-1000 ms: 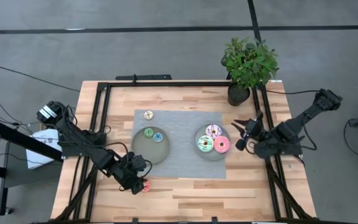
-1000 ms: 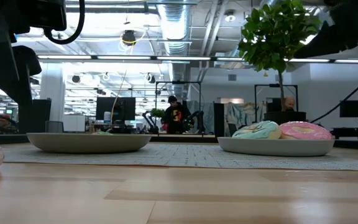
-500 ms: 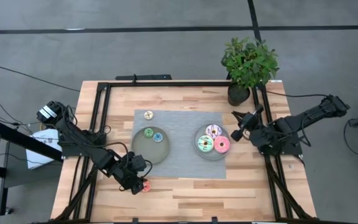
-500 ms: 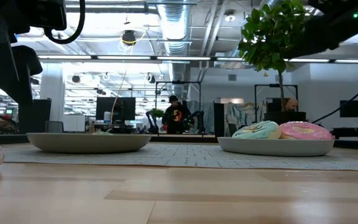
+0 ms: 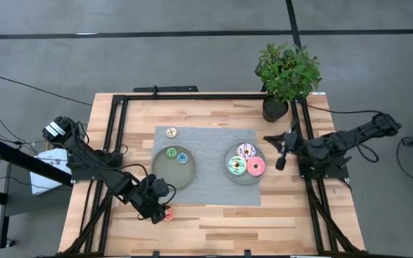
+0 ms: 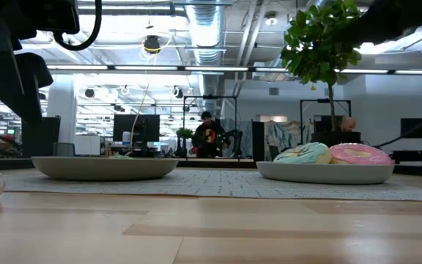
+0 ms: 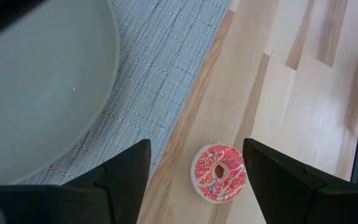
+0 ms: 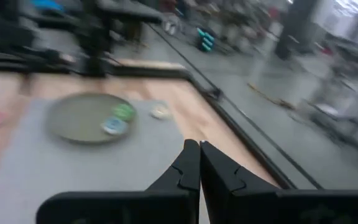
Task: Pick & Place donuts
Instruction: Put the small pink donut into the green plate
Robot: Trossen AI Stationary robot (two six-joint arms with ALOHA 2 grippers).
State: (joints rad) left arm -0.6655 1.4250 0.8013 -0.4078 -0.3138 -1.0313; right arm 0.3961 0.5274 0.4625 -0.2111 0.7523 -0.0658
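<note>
1. The left tool [image 5: 165, 210] hangs low over the front of the tabletop [image 5: 214, 222], just off the front left corner of the grey mat [image 5: 206, 192]. Its fingers [image 7: 126, 171] stand apart.
2. The red donut [image 7: 219, 173] lies flat on the bare wood between those fingers, touched by neither in the left wrist view, and just beside the mat's edge.
3. The left plate [image 5: 165, 174] sits on the mat's left half and carries the green donut [image 5: 171, 153] and the blue donut [image 5: 182, 158], side by side near its far rim.
4. The tan donut [image 5: 171, 132] rests on the mat beyond that plate, near the mat's far left corner.
5. The right plate [image 5: 246, 179] sits on the mat's right half and holds the three large ones close together: the white-lilac sprinkled donut [image 5: 247, 150], the mint-green donut [image 5: 236, 166] and the pink donut [image 5: 256, 167].
6. The right tool [image 5: 279, 150] is raised just beyond the right plate's right rim, near the tabletop's right edge; the right wrist view shows its fingers [image 8: 188, 168] pressed together with nothing between them.
7. A potted plant [image 5: 287, 74] stands at the far right corner of the tabletop.
</note>
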